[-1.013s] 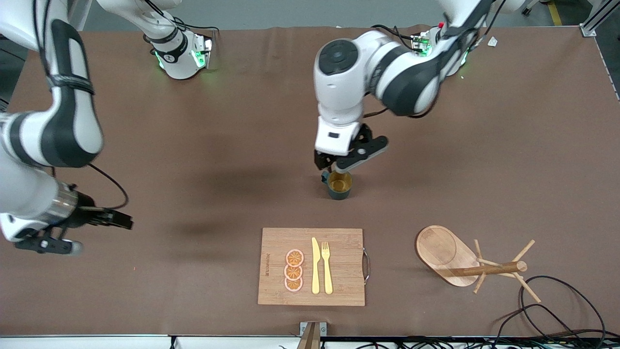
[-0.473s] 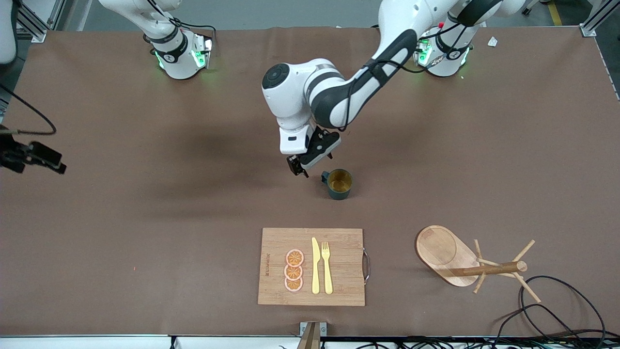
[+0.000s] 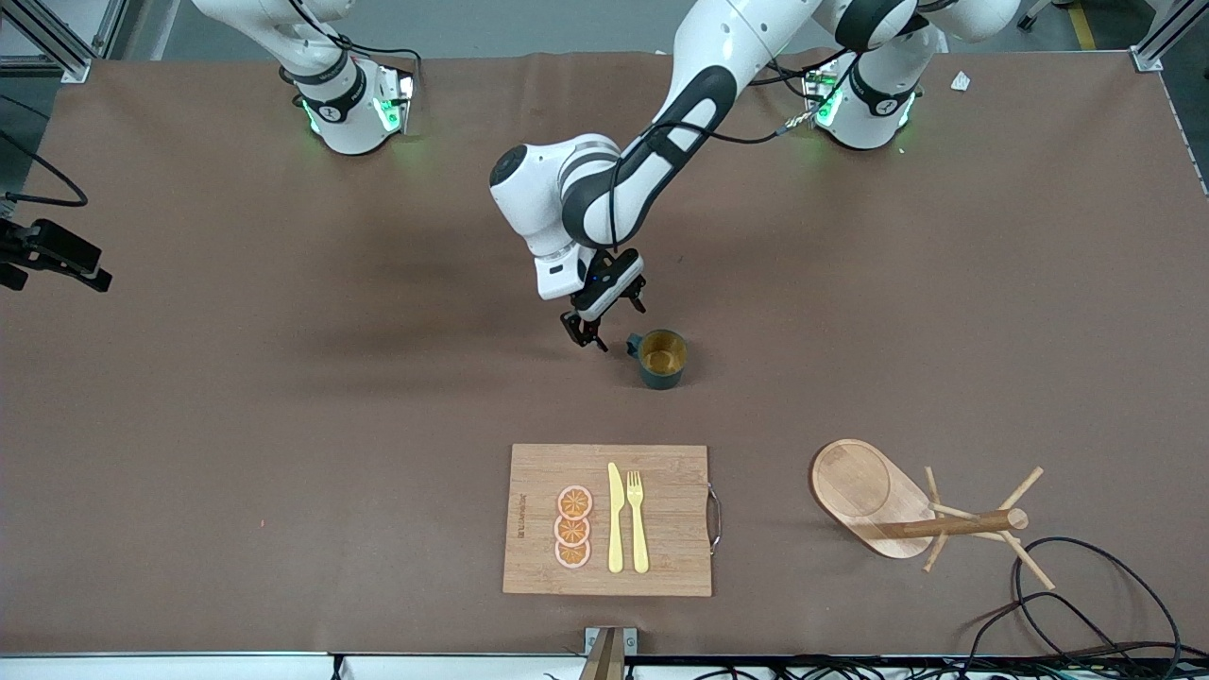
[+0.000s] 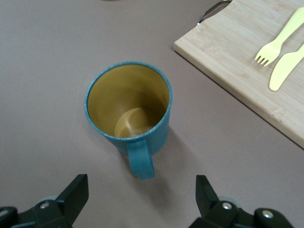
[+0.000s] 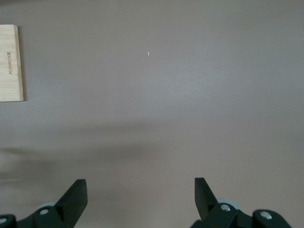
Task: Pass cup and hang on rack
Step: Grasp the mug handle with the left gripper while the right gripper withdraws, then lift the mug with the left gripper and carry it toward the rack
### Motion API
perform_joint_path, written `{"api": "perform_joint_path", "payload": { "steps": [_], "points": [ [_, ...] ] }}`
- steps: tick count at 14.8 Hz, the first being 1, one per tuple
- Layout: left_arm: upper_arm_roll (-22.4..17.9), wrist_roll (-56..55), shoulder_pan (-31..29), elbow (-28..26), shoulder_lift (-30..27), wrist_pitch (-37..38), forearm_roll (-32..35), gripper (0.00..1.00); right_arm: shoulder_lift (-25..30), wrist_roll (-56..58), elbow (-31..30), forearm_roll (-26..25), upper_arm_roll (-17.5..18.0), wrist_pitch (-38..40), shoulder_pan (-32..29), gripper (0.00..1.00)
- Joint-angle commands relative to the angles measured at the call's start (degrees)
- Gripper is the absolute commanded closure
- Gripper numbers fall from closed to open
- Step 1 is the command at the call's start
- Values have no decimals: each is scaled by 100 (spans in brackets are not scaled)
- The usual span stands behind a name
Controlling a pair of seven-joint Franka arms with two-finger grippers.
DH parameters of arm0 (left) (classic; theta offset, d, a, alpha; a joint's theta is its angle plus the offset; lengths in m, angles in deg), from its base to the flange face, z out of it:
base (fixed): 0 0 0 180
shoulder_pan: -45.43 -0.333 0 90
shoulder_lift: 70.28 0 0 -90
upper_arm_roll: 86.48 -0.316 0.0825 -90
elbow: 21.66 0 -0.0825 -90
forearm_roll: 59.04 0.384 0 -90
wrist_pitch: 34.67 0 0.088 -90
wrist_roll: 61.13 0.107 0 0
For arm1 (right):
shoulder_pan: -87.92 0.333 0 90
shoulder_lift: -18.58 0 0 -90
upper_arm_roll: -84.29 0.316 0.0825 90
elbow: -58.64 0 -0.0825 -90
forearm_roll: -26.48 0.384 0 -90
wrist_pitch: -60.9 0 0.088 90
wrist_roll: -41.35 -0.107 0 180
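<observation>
The dark teal cup [image 3: 661,359] with a mustard-yellow inside stands upright on the table, its handle [image 4: 140,161] pointing toward my left gripper. My left gripper [image 3: 606,321] is open and empty, low beside the cup on the handle side toward the right arm's end; in the left wrist view [image 4: 141,195] the handle lies just ahead of the gap between the fingers. The wooden rack [image 3: 874,496] stands nearer the front camera, toward the left arm's end. My right gripper [image 3: 66,264] is open and empty at the table's edge; the right wrist view [image 5: 140,194] shows mostly bare table below it, with the edge of the cutting board at the left.
A bamboo cutting board [image 3: 661,472] with a yellow knife [image 3: 615,519], fork [image 3: 638,519] and orange slices [image 3: 572,527] lies nearer the front camera than the cup. Black cables [image 3: 1086,604] lie near the rack at the table's front corner.
My left gripper has moved from over the cup to beside its handle, toward the right arm's end. My right arm has pulled back to the table's edge.
</observation>
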Motion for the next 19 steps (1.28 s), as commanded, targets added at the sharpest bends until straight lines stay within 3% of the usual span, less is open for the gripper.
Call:
{"api": "perform_joint_path", "payload": {
  "steps": [1, 8, 14, 17, 19],
  "points": [
    [-92, -81, 21, 209, 188, -34, 125, 3, 86, -37, -2, -40, 69, -55, -161, 0],
    [-462, -90, 294, 218, 355, -34, 161, 22, 24, -28, 86, -58, 113, -29, -74, 0],
    [-470, -90, 294, 218, 426, -34, 161, 50, 24, -11, 86, -58, 113, -20, -38, 0],
    [-470, -81, 294, 218, 434, -42, 161, 57, 24, -19, 77, -58, 113, -29, -12, 0],
    [-470, -81, 285, 218, 434, -34, 161, 74, 24, -19, 60, -66, 113, -20, -3, 0]
  ]
}}
